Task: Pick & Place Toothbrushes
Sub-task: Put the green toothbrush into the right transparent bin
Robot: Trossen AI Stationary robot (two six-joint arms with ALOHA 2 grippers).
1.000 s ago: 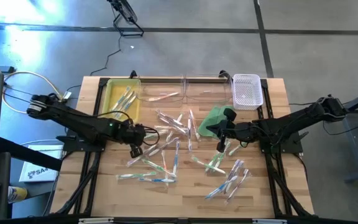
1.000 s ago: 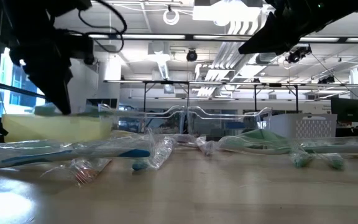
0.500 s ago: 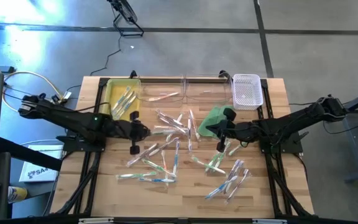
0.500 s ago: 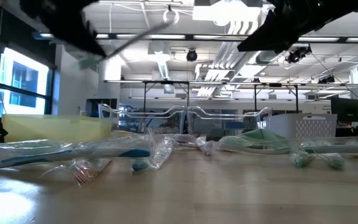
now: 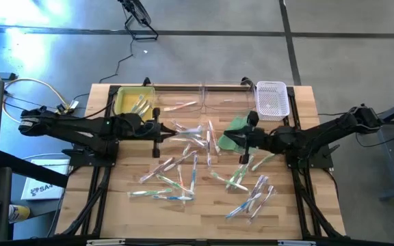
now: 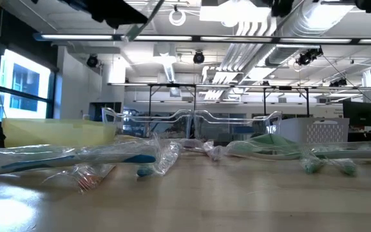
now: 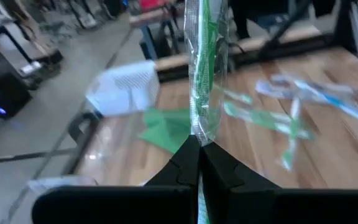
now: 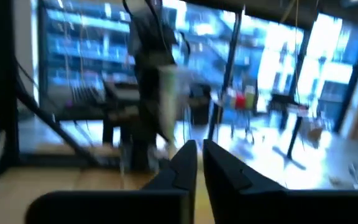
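Left claw clamped on a green toothbrush, raised above tabletop. Right claw fingers nearly together, holding nothing.

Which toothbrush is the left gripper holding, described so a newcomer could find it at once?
Start at the yellow tray in the table's far left corner. Beside it, over the wood, the left gripper is shut on a wrapped toothbrush with green parts. Unlike the others, which lie loose on the table or in trays, this one is pinched by one end and sticks out past the fingers.
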